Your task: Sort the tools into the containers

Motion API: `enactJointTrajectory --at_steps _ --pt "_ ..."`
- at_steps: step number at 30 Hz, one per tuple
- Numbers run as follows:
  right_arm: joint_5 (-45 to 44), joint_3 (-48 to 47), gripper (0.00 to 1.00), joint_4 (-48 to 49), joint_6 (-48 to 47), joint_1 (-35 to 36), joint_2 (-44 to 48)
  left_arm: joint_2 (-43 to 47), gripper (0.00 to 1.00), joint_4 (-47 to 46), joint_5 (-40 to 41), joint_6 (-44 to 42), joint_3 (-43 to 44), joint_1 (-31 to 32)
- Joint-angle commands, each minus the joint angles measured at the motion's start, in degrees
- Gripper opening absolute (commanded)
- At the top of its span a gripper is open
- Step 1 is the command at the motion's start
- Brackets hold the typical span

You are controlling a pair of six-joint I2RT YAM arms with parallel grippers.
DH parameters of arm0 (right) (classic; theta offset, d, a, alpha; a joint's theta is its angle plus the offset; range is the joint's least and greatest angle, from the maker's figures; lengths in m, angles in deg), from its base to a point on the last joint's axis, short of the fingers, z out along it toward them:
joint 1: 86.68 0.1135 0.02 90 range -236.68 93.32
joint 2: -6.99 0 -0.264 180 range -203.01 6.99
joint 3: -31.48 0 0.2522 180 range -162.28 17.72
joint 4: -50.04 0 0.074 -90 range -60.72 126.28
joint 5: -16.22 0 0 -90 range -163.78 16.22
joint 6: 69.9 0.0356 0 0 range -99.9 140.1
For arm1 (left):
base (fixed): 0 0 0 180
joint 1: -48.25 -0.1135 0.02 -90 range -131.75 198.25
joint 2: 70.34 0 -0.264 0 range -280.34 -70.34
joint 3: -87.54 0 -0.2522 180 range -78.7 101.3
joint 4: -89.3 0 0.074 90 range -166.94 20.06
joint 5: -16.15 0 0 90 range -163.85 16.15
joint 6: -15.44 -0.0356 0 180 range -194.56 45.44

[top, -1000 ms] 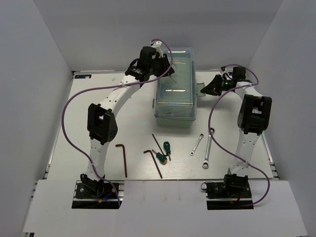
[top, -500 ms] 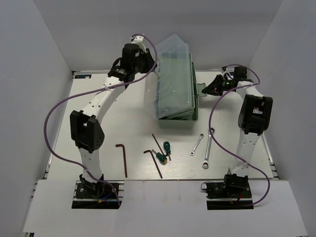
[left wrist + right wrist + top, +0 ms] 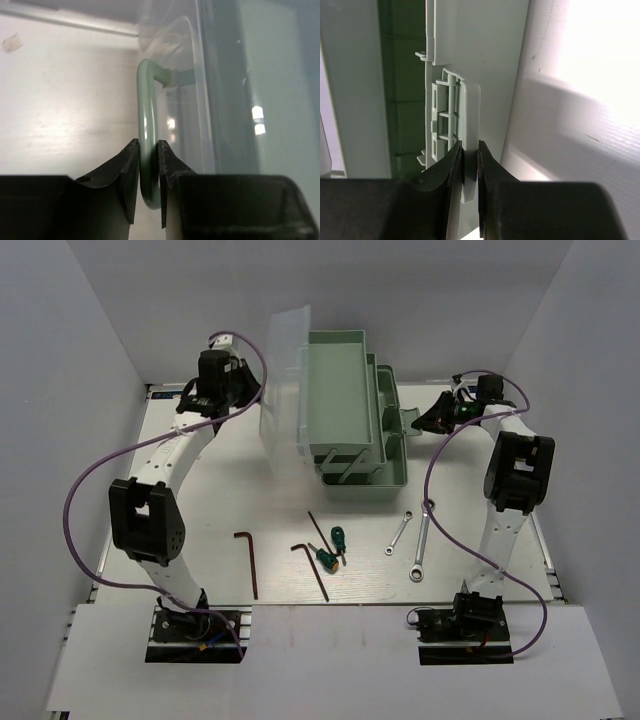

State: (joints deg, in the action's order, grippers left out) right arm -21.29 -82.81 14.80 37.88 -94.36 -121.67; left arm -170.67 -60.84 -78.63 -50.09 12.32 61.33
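Nearest our bases, the tools lie loose on the table. We see two hex keys at the left, then two screwdrivers with a thin rod just behind them, and two wrenches at the right. Beyond them sits the toolbox, folded out with its upper tray raised over the lower one. Its clear lid stands on edge at the left. Our left gripper is clenched on the lid's green handle. Our right gripper pinches the latch on the box's right side.
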Motion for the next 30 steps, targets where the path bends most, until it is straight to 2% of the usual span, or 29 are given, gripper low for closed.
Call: enactJointTrajectory --at_steps 1,2,6,7,10,12,14,21,30 --pt "-1.69 -1.25 0.00 0.91 -3.98 -2.60 2.01 4.88 0.00 0.87 1.70 -0.39 -4.26 -2.79" --pt "-1.69 -1.07 0.00 0.91 -4.33 -2.60 2.27 5.93 0.00 0.87 1.70 -0.39 -6.02 -2.80" --pt "-1.34 -0.98 0.00 0.65 -4.42 -2.60 2.27 7.78 0.31 0.34 1.18 0.23 -9.28 -4.73" --pt "-1.25 -1.07 0.00 0.64 -4.42 -2.69 2.19 7.79 0.43 0.34 0.65 0.23 -10.50 -4.73" --pt "-0.99 -0.81 0.00 0.38 -4.51 -2.60 2.27 9.01 0.67 0.86 0.64 0.23 -12.35 -5.43" --pt "-0.81 -0.72 0.00 -0.06 -5.12 -2.51 2.54 9.72 0.76 2.61 2.57 0.23 -12.97 -6.05" --pt "-0.90 -0.72 0.00 -0.76 -5.56 -2.69 2.62 11.12 0.82 3.85 3.89 0.23 -13.76 -7.19" --pt "-1.51 -1.51 0.00 -1.64 -6.09 -2.95 2.36 16.92 0.85 10.61 13.73 0.76 -14.90 -9.47" --pt "-1.95 -5.11 0.00 -3.57 -6.09 -2.60 0.25 25.44 0.86 11.15 14.44 0.76 -20.18 -10.53"
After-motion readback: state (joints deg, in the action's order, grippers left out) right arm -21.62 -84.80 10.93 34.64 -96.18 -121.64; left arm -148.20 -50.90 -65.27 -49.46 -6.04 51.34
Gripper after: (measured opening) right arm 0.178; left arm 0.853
